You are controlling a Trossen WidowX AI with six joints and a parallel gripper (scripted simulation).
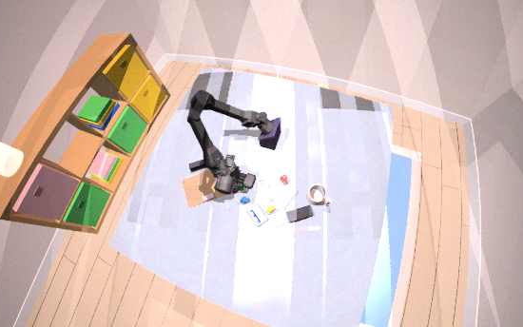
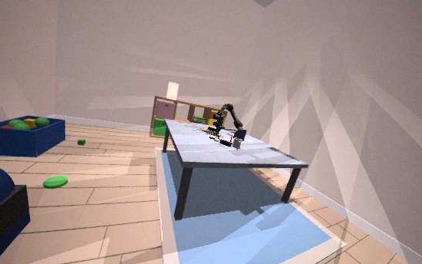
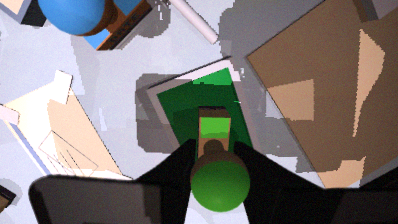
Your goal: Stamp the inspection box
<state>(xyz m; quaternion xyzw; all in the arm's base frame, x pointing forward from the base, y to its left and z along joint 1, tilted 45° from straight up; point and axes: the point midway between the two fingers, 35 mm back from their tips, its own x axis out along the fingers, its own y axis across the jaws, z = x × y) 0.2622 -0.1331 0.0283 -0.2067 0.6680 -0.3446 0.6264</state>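
Observation:
My gripper (image 3: 214,147) (image 1: 242,187) is shut on the stamp with the green ball knob (image 3: 220,186) and brown block, upright between the fingers. The stamp's block is over the green ink pad (image 3: 177,107); whether its underside touches the pad cannot be told. The pad has a pale rim and lies turned a little. The cream card (image 3: 75,117) lies to the left in the wrist view, with white tape at its corners. Its outlined box (image 3: 75,148) shows thin lines; I cannot make out a print there. The fingers hide the card's lower end.
A blue-knobbed stamp (image 3: 72,12) (image 1: 244,200) stands near the pad. A brown board (image 3: 295,52) (image 1: 193,191) lies on the pad's other side. A pale rod (image 3: 197,22) lies beyond the pad. A yellow knob (image 1: 270,209), red knob (image 1: 283,179), dark block (image 1: 300,214) and mug (image 1: 312,195) stand farther off.

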